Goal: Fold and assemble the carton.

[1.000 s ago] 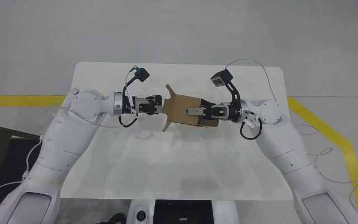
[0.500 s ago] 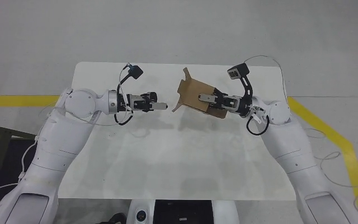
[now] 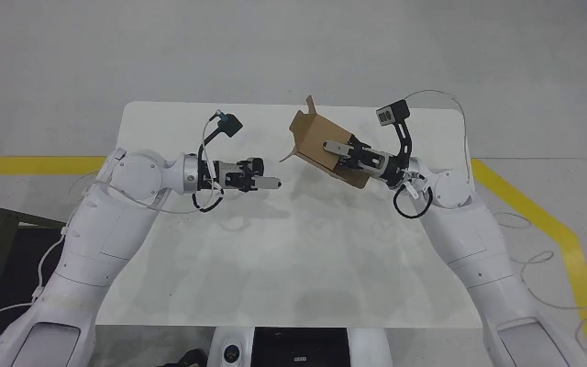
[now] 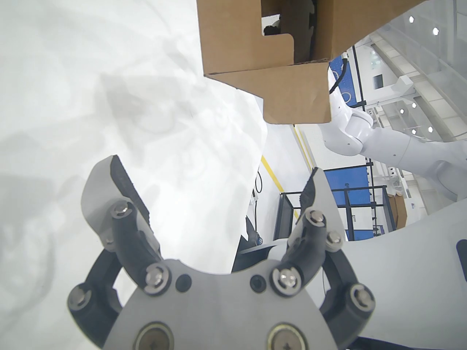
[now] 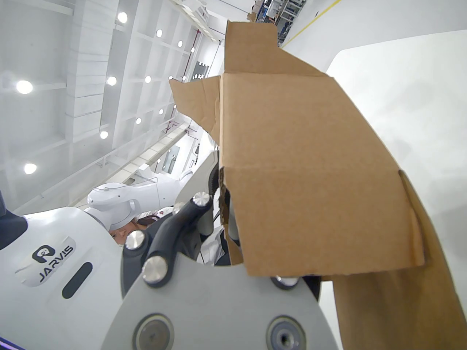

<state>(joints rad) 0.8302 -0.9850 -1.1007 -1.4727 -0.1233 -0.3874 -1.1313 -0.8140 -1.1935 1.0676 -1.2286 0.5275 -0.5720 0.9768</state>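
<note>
The brown carton (image 3: pixel 319 145) is held over the table (image 3: pixel 275 275), at about 1 o'clock from the table's middle, and is tilted, with its long axis running from 10 to 4 o'clock in the top view. In the left wrist view it (image 4: pixel 233 19) is seen raised off the surface, with one end open and loose flaps spread outward at that end. The right gripper (image 3: pixel 341 151) is closed on one wall of the carton at its 4 o'clock end; one finger is laid on the outer panel, and in the right wrist view the carton (image 5: pixel 303 183) is seen pinched just ahead of the wrist. The left gripper (image 3: pixel 272 183) is placed at about 8 o'clock from the carton, near it but apart. Its fingers (image 4: pixel 120 180) are spread wide and nothing is held between them
</note>
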